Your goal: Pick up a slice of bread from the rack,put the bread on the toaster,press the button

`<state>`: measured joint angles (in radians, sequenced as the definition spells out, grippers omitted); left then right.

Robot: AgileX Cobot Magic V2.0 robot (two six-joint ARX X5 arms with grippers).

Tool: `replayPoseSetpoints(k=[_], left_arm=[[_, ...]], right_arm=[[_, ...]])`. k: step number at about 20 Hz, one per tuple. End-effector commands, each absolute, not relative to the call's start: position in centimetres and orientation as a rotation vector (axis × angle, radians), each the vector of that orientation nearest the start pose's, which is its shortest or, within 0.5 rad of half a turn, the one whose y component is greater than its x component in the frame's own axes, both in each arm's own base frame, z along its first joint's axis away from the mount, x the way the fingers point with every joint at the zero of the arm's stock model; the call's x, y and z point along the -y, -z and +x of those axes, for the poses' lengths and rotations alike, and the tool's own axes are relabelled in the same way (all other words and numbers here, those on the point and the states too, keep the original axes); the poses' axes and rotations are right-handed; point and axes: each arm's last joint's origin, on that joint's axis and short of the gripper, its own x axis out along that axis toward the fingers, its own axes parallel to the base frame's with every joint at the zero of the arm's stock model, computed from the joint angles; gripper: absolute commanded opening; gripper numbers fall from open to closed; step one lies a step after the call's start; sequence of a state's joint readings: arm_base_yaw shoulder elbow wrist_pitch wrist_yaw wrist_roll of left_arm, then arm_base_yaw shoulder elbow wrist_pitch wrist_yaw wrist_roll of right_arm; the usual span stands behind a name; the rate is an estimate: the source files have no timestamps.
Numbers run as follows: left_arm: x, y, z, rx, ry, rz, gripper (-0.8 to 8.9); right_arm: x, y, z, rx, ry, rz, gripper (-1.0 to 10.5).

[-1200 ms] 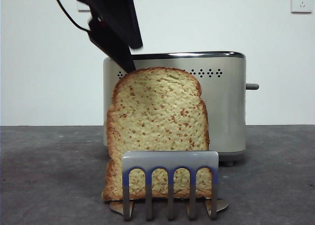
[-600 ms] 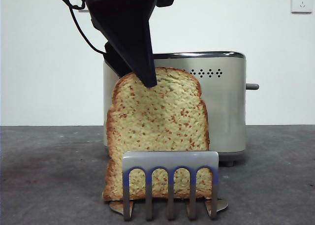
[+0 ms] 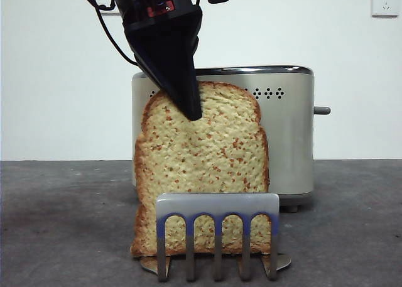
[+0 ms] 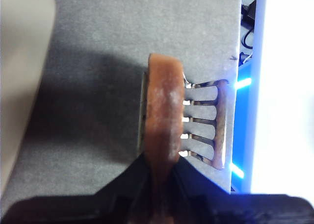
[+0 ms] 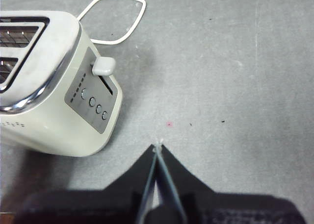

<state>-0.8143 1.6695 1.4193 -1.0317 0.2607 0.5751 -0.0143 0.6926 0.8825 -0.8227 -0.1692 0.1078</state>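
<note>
Left hand (image 3: 191, 108) was clamped on the slice of bread (image 3: 201, 174), which sat in the rack (image 3: 217, 205). Right hand (image 5: 157, 150) idled clenched. Lifting, loading the toaster (image 3: 286, 136) and the button (image 3: 321, 110) remained.

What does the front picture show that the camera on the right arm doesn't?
Only the front view shows the slice of bread standing in the rack, with the left end effector closed on its top edge.

Only the right wrist view shows the toaster's top slots, its end panel of round knobs, a white cord loop and the shut right end effector over bare table.

Both show the toaster and its button.
</note>
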Motion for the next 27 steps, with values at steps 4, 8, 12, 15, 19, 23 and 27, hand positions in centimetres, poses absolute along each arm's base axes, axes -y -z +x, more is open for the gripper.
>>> replayPoseSetpoints(k=[4,8,12,15,19,23,27], left_arm=[[24.1,-27.9,21.7,-1.025,1.294,0.827,-0.08],[24.1,-30.3,21.6,-1.01,1.297,0.822,-0.08],[23.8,-33.8,21.3,-0.983,1.299,0.815,-0.08],[23.5,-37.1,21.1,-0.884,1.288,0.81,-0.09],[23.1,-41.9,20.7,-0.639,1.3,0.861,-0.09],[21.9,-45.8,20.5,-0.463,1.109,1.007,-0.1],[20.5,-47.6,20.9,-0.36,1.077,1.071,-0.11]], right_arm=[[-0.3,-32.1,12.3,-0.647,-0.119,0.155,0.0],[-0.3,-32.0,12.4,-0.655,-0.106,0.152,0.0],[-0.3,-31.9,12.6,-0.668,-0.104,0.154,0.0],[-0.3,-31.8,12.9,-0.676,-0.104,0.154,0.0],[-0.3,-31.6,13.2,-0.693,-0.102,0.156,0.0],[-0.3,-31.5,13.4,-0.7,-0.102,0.156,0.0],[-0.3,-31.4,13.7,-0.71,-0.101,0.156,0.0]])
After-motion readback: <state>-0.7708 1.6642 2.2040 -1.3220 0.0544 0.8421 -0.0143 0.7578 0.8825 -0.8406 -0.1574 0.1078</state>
